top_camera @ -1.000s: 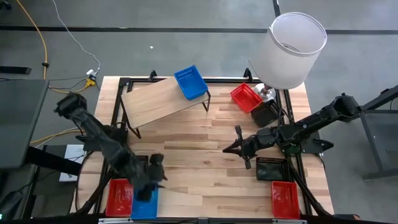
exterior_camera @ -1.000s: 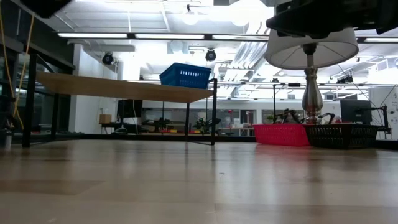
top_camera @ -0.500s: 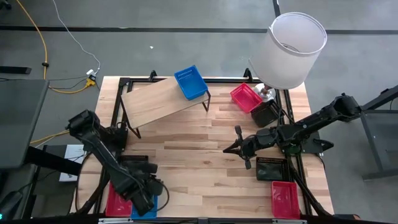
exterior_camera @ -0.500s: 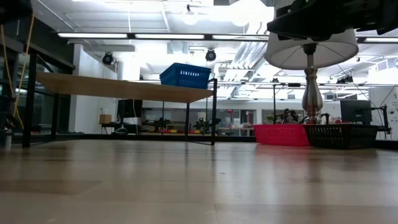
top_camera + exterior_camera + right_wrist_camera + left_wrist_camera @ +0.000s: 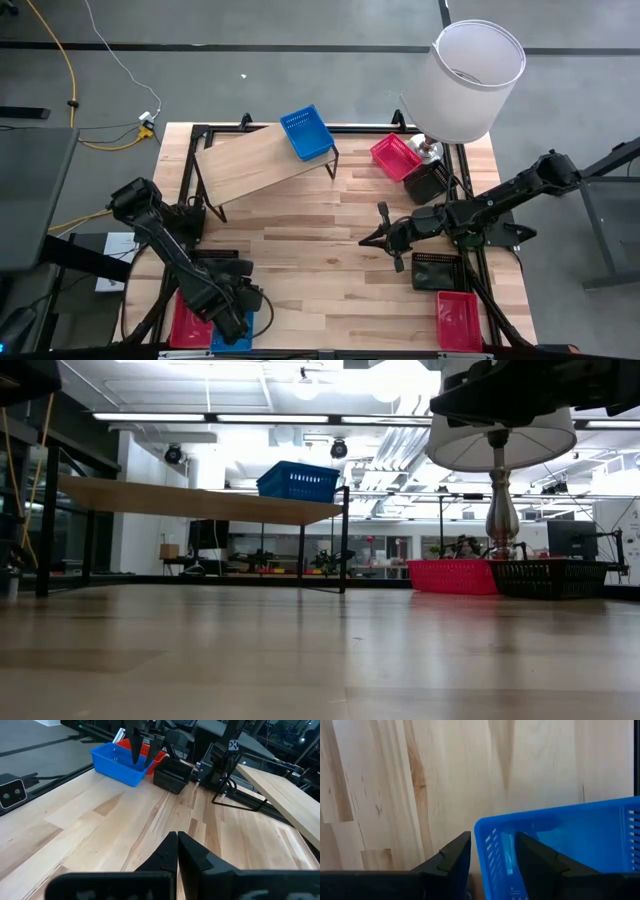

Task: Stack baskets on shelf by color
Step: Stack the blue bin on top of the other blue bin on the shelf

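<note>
Straddling the small blue ribbed plastic basket's [image 5: 560,850] wall, my left pincer [image 5: 492,857] stands unclenched; my right pincer [image 5: 177,851] hovers clenched, empty.

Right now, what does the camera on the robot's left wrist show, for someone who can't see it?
The left gripper straddles the short wall of a blue basket, one dark finger outside on the wood and the other inside, jaws open. The rest of the picture is the pale striped wooden tabletop.

overhead, table-level, two wrist cameras
</note>
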Controlling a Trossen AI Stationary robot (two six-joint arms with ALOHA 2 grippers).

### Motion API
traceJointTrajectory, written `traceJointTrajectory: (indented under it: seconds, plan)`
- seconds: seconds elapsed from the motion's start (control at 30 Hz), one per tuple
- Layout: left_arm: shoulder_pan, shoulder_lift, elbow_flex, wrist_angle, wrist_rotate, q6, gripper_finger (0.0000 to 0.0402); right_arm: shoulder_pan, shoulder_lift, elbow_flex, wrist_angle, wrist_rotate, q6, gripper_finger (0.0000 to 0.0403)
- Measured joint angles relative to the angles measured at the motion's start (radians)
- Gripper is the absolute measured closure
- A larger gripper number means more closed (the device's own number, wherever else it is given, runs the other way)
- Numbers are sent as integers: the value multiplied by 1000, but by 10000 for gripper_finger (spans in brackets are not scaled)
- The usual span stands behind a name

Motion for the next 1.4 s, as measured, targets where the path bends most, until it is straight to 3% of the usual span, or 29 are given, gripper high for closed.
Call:
traceJointTrajectory:
  seconds: [0.2, 0.4, 0.77, 0.9, 1.07, 1.27, 1.4]
  plan:
    - [16, 14, 0, -4, 13, 10, 256, 0, 0, 0, -4, 0, 0, 403]
    - [33, 85, 0, -14, 106, 77, 256, 0, 0, 0, -11, 0, 2, 403]
    - [58, 140, 0, -20, 118, 106, 259, 0, 0, 0, -13, 0, 3, 403]
    - [62, 135, 1, -21, 150, 115, 293, 0, 0, 0, -14, 0, 3, 403]
    - [81, 134, 35, -32, 173, 124, 383, 0, 0, 0, -15, 0, 2, 403]
    - [130, 133, 159, -116, 145, 230, 396, 0, 0, 0, -17, 0, 2, 403]
    - [177, 134, 306, -219, 50, 313, 399, 0, 0, 0, -23, 0, 2, 403]
